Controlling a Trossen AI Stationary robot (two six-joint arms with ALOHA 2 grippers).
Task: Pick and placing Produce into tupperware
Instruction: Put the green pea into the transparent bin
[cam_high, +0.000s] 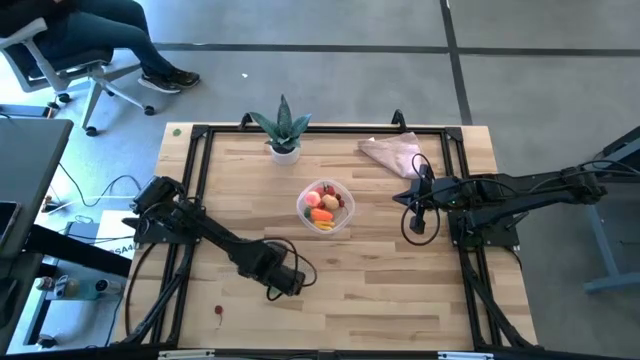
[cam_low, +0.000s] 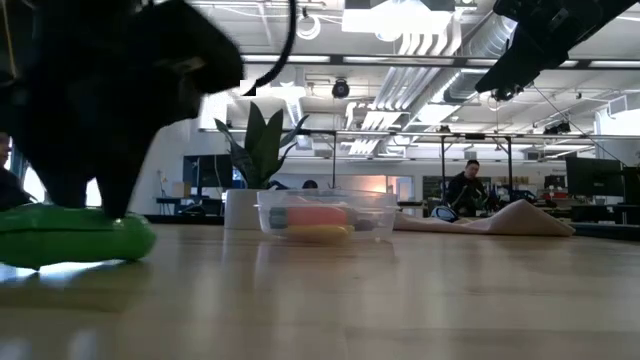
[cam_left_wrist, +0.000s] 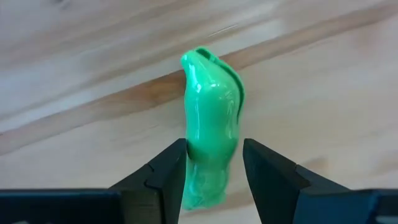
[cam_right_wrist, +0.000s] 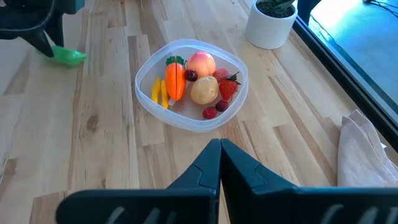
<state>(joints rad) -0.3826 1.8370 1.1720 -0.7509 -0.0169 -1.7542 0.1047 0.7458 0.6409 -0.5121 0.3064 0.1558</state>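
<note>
A: Left gripper (cam_left_wrist: 214, 168)?
B: Sitting low at 7 o'clock of the tub (cam_high: 326, 207), fingers straddling the cucumber (cam_left_wrist: 211, 134), which is lying flat on the table (cam_high: 400, 280). One finger touching it, small gap at the other. Not clamping yet.
A: Right gripper (cam_right_wrist: 219, 163)?
B: Clenched, holding nothing, hovering at 3 o'clock of the tub.
A: Tub contents?
B: Holding carrot (cam_right_wrist: 175, 77), peach (cam_right_wrist: 201, 63), potato (cam_right_wrist: 204, 90), strawberry (cam_right_wrist: 227, 89), yellow pieces (cam_right_wrist: 157, 92). Plant (cam_high: 283, 128) standing at 11 o'clock, cloth (cam_high: 392, 153) lying at 1.

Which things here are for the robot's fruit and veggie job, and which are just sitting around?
For the job:
- green cucumber, between the left gripper fingers
- tupperware, already holding the carrot, peach and potato

Just sitting around:
- potted plant
- cloth
</note>
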